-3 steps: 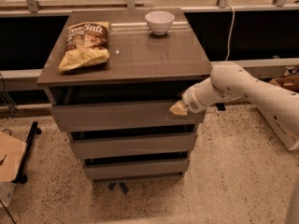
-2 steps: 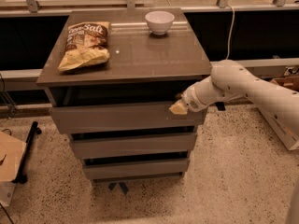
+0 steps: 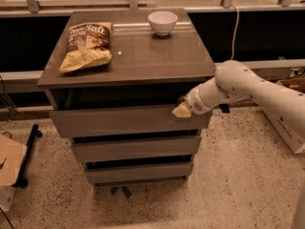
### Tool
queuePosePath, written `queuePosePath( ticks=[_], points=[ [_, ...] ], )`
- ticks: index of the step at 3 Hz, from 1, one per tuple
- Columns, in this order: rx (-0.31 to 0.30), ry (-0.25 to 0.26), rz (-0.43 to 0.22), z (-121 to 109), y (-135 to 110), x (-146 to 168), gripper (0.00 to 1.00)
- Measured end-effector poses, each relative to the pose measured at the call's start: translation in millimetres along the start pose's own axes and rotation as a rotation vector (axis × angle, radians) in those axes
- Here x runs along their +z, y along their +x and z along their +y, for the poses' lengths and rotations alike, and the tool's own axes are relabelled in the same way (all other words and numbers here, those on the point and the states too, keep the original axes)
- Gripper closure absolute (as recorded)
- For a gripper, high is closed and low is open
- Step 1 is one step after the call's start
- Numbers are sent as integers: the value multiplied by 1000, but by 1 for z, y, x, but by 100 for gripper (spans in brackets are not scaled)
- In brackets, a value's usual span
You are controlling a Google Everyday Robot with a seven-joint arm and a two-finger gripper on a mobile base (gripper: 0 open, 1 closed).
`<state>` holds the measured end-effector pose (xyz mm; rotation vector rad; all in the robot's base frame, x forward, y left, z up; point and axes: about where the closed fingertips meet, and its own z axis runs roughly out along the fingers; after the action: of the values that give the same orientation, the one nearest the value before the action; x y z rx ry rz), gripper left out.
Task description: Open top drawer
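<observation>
The top drawer is the widest grey-brown front, just under the cabinet top. It stands pulled out a little, with a dark gap showing above its upper edge. My gripper comes in from the right on the white arm and sits at the drawer front's upper right corner, its yellowish fingertip over the top edge. Two narrower-looking drawer fronts lie below it, pushed in.
On the cabinet top lie a chip bag at the left and a white bowl at the back. A cardboard piece and a black stand are on the floor at left. A box stands at right.
</observation>
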<state>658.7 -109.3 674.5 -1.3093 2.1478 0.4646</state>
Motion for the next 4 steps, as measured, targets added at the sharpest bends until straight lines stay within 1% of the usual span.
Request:
queuePosePath(
  ticks=[1, 2, 3, 4],
  points=[
    [0, 0, 0, 0, 0, 0, 61],
    [-23, -31, 21, 6, -2, 4, 37],
    [-23, -31, 21, 6, -2, 4, 14],
    [-31, -87, 80, 18, 10, 10, 11]
  ],
)
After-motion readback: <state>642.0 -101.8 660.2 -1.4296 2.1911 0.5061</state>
